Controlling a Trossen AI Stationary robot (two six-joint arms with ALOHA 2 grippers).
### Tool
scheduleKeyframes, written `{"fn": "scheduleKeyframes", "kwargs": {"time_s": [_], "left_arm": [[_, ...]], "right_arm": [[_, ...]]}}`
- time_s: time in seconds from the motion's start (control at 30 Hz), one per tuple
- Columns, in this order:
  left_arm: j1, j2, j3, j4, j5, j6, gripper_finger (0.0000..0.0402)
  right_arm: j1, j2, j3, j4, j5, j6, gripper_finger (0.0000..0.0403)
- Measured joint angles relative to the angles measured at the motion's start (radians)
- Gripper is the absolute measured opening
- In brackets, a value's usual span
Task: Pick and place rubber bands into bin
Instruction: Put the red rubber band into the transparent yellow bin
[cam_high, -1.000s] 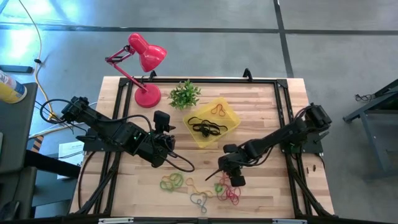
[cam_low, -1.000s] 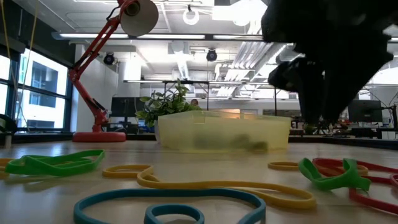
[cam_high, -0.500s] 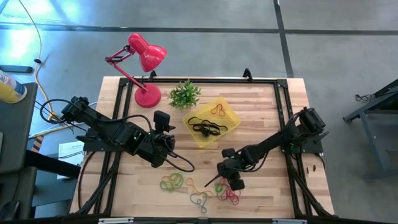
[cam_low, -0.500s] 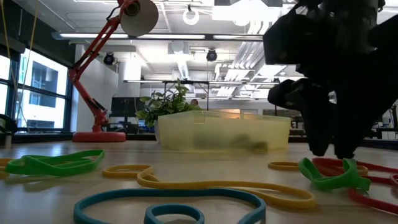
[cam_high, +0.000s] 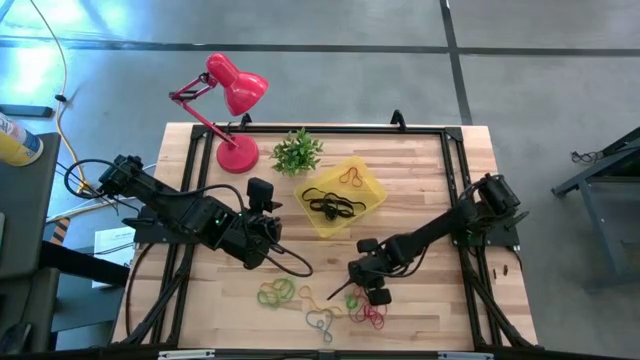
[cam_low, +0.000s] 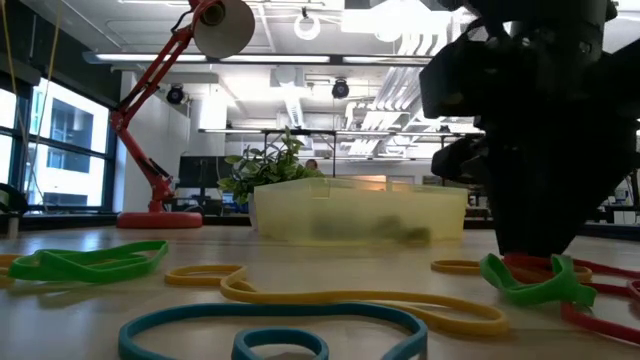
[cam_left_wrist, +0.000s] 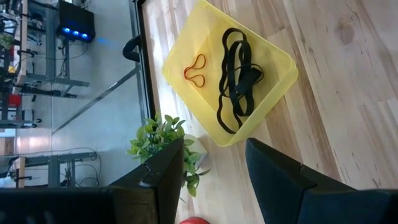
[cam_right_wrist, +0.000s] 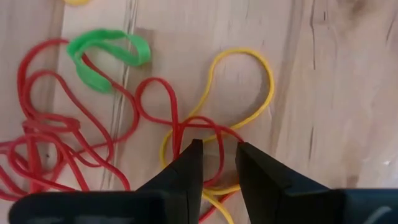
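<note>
Presently: table (cam_high: 430, 170), task part done. Bin (cam_high: 372, 184), near the plant: holds several black bands (cam_high: 332, 205) and one orange. Left gripper (cam_high: 262, 192): idle beside the bin, fingers apart, empty. Right gripper (cam_right_wrist: 214, 155): low over loose bands (cam_high: 318, 305) at the near edge, fingers narrowly parted astride red (cam_right_wrist: 174, 127) and yellow (cam_right_wrist: 249, 81) loops, grip not confirmed.

You've got the right hand (cam_low: 535, 245) down at the red/green bands (cam_low: 545, 280); bin (cam_low: 358, 210) behind, mid-counter.
</note>
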Motion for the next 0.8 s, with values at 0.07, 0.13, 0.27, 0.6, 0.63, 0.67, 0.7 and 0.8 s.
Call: {"fn": "scheduleKeyframes", "kwargs": {"time_s": [0.07, 0.13, 0.27, 0.6, 0.63, 0.67, 0.7, 0.8], "left_arm": [[0.0, 0.0, 0.0, 0.0, 0.0, 0.0, 0.0161], [0.0, 0.0, 0.0, 0.0, 0.0, 0.0, 0.0161], [0.0, 0.0, 0.0, 0.0, 0.0, 0.0, 0.0161], [0.0, 0.0, 0.0, 0.001, 0.0, 0.0, 0.0161], [0.0, 0.0, 0.0, 0.001, 0.001, 0.0, 0.0161], [0.0, 0.0, 0.0, 0.001, 0.0, 0.0, 0.0161], [0.0, 0.0, 0.0, 0.001, 0.0, 0.0, 0.0161], [0.0, 0.0, 0.0, 0.001, 0.0, 0.001, 0.0161]], "right_arm": [[0.0, 0.009, 0.002, 0.003, 0.001, 0.013, 0.0086], [0.0, 0.012, 0.003, 0.002, 0.001, 0.015, 0.008], [0.0, 0.01, 0.002, -0.003, 0.009, 0.016, 0.0038], [0.006, -0.026, -0.005, -0.049, 0.012, 0.062, 0.0004], [0.007, -0.038, -0.005, -0.046, 0.019, 0.067, 0.0005], [0.007, -0.055, -0.004, -0.047, 0.025, 0.072, 0.0005], [0.007, -0.073, -0.003, -0.054, 0.033, 0.082, 0.0003], [0.005, -0.119, -0.003, -0.076, 0.074, 0.094, 0.0003]]}}
